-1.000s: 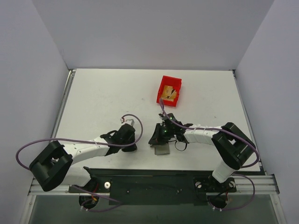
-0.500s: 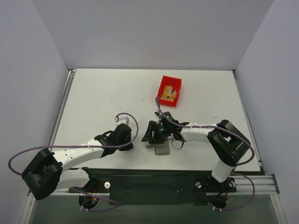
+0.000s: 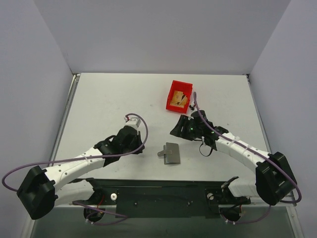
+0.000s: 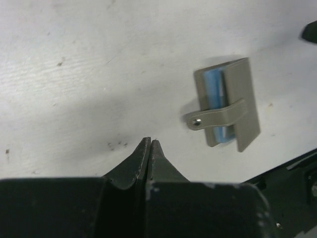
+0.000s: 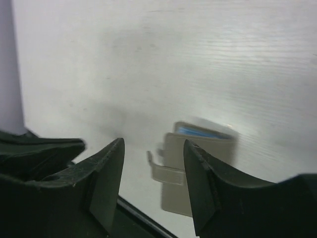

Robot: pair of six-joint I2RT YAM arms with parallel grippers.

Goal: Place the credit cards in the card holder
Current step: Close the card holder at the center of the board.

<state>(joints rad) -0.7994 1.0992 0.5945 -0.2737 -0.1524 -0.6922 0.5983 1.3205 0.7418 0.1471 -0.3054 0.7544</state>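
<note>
Top external: red bin (image 3: pixel 172 92) w/ credit cards (image 3: pixel 179 100) inside, card holder (image 3: pixel 172 153) flat on table (image 3: pixel 109 109), right gripper (image 5: pixel 153 145) spread, empty, backed off holder toward bin vs earlier, left gripper (image 4: pixel 149 142) pressed together.

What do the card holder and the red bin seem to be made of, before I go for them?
The card holder looks like matte grey faux leather or stiff fabric: dull even surface, curved closing tab with a small metallic-looking snap, bluish card inside. The red bin is probably moulded plastic: uniform bright colour, thin straight walls.
</note>
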